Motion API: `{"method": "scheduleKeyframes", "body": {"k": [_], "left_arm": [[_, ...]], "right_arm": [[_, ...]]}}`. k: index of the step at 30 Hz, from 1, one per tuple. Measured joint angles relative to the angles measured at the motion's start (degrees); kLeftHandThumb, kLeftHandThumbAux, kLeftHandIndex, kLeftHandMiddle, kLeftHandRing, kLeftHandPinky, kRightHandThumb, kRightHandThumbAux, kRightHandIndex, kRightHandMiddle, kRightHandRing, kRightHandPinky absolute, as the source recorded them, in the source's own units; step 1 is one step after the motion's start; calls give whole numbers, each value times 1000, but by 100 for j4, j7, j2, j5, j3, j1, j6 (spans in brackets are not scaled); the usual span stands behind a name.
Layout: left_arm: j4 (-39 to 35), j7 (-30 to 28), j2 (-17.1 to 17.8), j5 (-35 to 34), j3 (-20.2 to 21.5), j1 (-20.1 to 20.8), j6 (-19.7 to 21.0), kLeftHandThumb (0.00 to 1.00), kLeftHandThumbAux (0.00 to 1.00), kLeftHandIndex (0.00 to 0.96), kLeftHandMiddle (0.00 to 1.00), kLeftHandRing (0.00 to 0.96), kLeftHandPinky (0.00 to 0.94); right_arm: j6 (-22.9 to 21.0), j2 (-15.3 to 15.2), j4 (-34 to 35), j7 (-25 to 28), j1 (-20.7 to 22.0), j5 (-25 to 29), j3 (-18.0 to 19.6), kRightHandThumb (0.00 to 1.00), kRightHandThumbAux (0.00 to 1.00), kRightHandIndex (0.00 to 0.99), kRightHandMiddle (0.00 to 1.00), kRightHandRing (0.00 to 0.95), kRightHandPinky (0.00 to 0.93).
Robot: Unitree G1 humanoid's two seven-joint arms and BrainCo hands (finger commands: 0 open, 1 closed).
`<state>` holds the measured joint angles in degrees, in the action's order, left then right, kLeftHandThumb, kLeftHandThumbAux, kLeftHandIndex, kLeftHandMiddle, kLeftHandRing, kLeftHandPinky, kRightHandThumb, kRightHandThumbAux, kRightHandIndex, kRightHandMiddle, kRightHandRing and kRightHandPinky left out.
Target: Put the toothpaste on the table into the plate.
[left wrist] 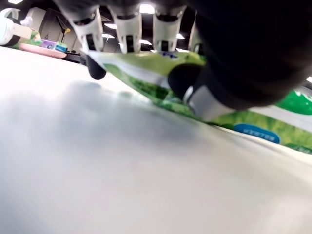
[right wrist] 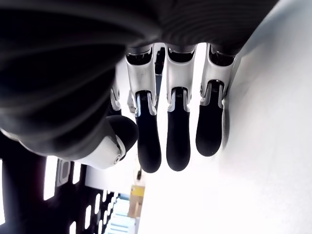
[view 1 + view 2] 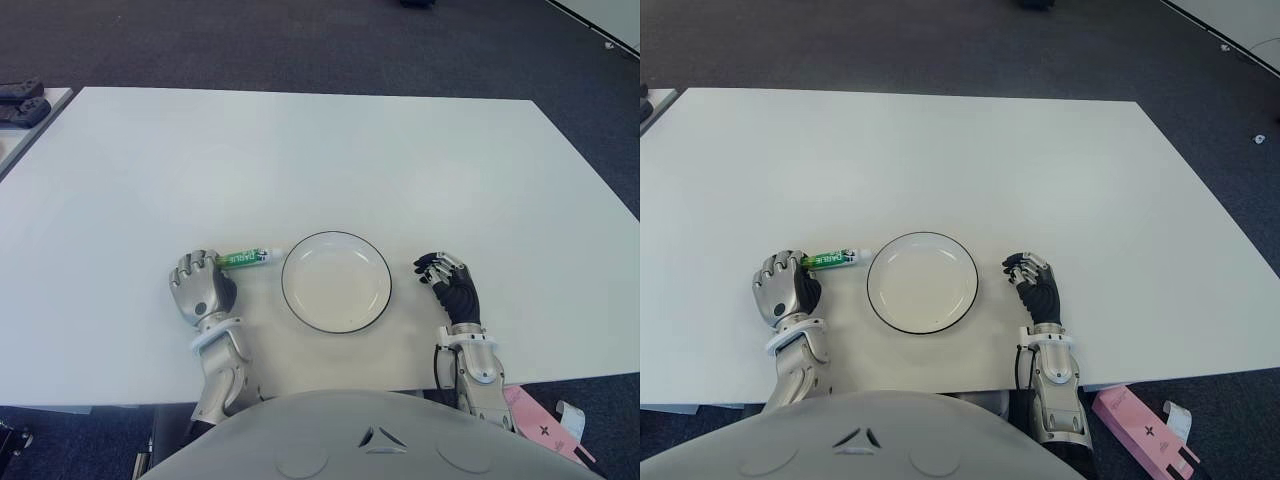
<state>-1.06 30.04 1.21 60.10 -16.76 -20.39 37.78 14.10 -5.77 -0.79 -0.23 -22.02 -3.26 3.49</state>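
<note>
Toothpaste (image 3: 248,259) lies on the table (image 3: 320,160) just left of the plate (image 3: 336,281), its tail clamped in my left robot hand (image 3: 201,285). My right robot hand (image 3: 447,280), relaxed and empty, sits right of the plate. Thin grip: the tube could pivot and slip when lifted.
</note>
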Motion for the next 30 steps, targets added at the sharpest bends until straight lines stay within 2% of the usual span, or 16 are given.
{"method": "scheduleKeyframes", "body": {"k": [11, 19, 30], "left_arm": [[-4, 22, 21, -60, 60, -11, -135, 745, 697, 443, 887, 884, 894], [-52, 161, 30, -202, 123, -58, -387, 745, 697, 443, 888, 884, 894], [-567, 187, 42, -354, 216, -160, -626, 741, 699, 442, 915, 907, 906]], "right_arm": [[0, 18, 0, -5, -1, 1, -4, 705, 726, 423, 481, 475, 483], [-1, 24, 0, -6, 1, 1, -15, 705, 726, 424, 484, 477, 480], [-4, 50, 4, -91, 9, -87, -43, 705, 726, 424, 486, 477, 476]]}}
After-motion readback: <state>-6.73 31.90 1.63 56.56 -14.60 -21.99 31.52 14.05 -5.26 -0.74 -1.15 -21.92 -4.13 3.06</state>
